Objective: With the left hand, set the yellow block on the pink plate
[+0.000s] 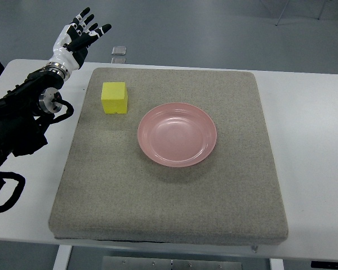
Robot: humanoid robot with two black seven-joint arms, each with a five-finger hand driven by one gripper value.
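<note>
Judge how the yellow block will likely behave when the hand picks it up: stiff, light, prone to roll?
The yellow block looks stiff, with crisp edges. Its flat faces should keep it from rolling on the grey mat. It is probably light for its size, perhaps foam or wood, though that cannot be confirmed.

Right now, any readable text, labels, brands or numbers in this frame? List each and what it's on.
None readable.
yellow block: plain faces, no print.
pink plate: no marking.
grey mat: bare.
left hand: no legible label.
Small object beyond the mat: too small to read, if marked.
</note>
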